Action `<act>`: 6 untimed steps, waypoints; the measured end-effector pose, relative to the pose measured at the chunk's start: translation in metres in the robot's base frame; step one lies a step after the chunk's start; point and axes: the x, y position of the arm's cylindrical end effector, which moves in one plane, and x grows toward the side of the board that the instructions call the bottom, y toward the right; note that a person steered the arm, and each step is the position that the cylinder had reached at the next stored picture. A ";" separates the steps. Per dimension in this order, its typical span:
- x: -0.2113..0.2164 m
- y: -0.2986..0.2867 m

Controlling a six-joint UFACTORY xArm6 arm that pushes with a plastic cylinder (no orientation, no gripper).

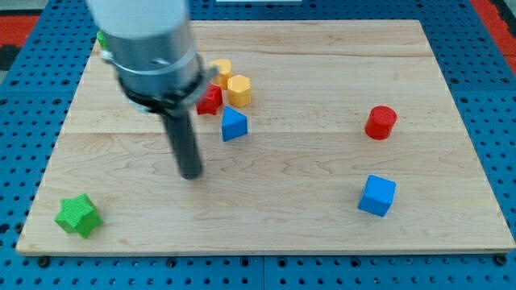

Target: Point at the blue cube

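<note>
The blue cube (377, 195) sits on the wooden board (322, 234) at the view's lower right. My tip (191, 174) is the lower end of the dark rod, left of the board's middle and far to the left of the blue cube. A blue wedge-shaped block (234, 124) lies just up and to the right of my tip.
A red block (210, 101), a yellow hexagonal block (239, 90) and another yellow block (221, 69) cluster near the rod's upper part. A red cylinder (380, 122) stands at the right. A green star (78, 215) lies at the lower left. A green bit (101, 39) shows behind the arm.
</note>
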 end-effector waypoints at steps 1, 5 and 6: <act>-0.023 0.050; -0.006 0.196; -0.034 0.289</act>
